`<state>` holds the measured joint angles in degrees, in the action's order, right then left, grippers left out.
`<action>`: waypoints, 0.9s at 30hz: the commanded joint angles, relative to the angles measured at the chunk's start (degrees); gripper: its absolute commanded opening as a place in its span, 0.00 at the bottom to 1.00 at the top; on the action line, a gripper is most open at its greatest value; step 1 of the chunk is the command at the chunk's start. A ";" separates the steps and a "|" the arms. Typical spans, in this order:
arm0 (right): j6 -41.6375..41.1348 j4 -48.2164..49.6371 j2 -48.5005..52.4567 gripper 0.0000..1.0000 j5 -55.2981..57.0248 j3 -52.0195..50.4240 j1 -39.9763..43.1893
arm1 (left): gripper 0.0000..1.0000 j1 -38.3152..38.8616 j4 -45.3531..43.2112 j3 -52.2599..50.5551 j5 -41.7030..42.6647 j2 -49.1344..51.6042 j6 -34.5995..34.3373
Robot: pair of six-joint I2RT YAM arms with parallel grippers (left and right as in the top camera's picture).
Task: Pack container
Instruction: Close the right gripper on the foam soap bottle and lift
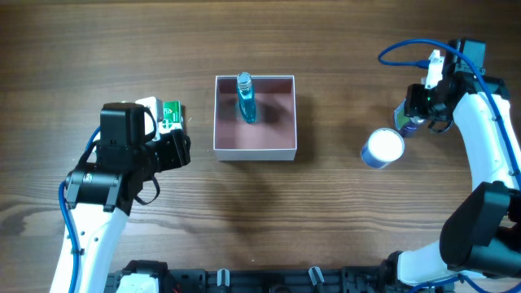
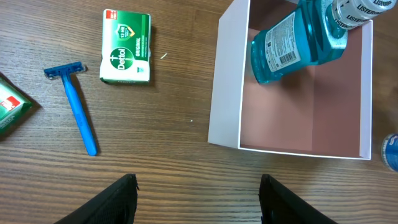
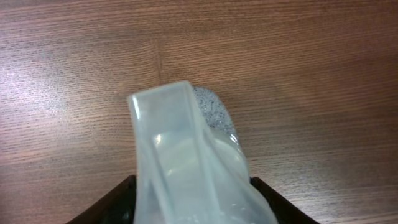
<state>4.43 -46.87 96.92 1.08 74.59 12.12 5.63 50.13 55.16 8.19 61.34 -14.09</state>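
The container [image 1: 255, 154], a square white box with a pink inside, sits at the table's middle. A blue mouthwash bottle [image 1: 246, 101] lies in its far part. In the left wrist view the container [image 2: 227, 81] and the bottle [image 2: 292, 43] are at the upper right. My left gripper [image 1: 177, 150] [image 2: 198, 182] is open and empty, left of the container. My right gripper [image 1: 412, 122] [image 3: 193, 182] is at the far right, part open around a pale translucent plastic item [image 3: 180, 155] with a speckled grey end.
A green soap box [image 1: 171, 114] [image 2: 126, 46], a blue razor [image 2: 78, 106] and another green box [image 2: 9, 109] lie left of the container. A round white-lidded jar [image 1: 383, 147] stands just below my right gripper.
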 commanded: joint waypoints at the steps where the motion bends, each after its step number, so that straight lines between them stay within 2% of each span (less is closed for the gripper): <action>1: 0.00 -0.50 1.03 0.48 0.44 -0.48 0.09 | 0.63 0.26 -0.11 1.22 -0.35 0.28 0.13; 6: -0.04 -0.70 1.03 0.45 0.79 -0.48 0.09 | 0.63 0.26 0.07 1.22 -0.35 0.28 0.13; 10: -0.07 -0.68 1.03 0.36 0.79 -0.48 0.09 | 0.63 0.26 0.11 1.22 -0.35 0.28 0.15; 16: -0.11 0.17 1.03 0.41 0.76 -0.48 0.07 | 0.63 0.26 0.11 1.22 -0.33 0.28 0.15; 17: -0.09 0.39 1.03 0.47 0.76 -0.48 0.09 | 0.63 0.26 0.11 1.22 -0.33 0.28 0.15; 21: -0.09 1.03 1.03 0.51 0.76 -0.48 0.07 | 0.63 0.26 0.11 1.22 -0.33 0.28 0.13; 24: -0.11 1.03 1.03 0.60 0.76 -0.48 0.07 | 0.63 0.26 0.09 1.22 -0.33 0.28 0.13; 27: -0.11 1.38 1.03 0.77 0.76 -0.48 0.09 | 0.63 0.26 0.11 1.22 -0.33 0.28 0.13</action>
<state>4.73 -46.11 97.19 1.52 74.48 12.10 5.63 50.17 55.16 8.19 61.34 -14.09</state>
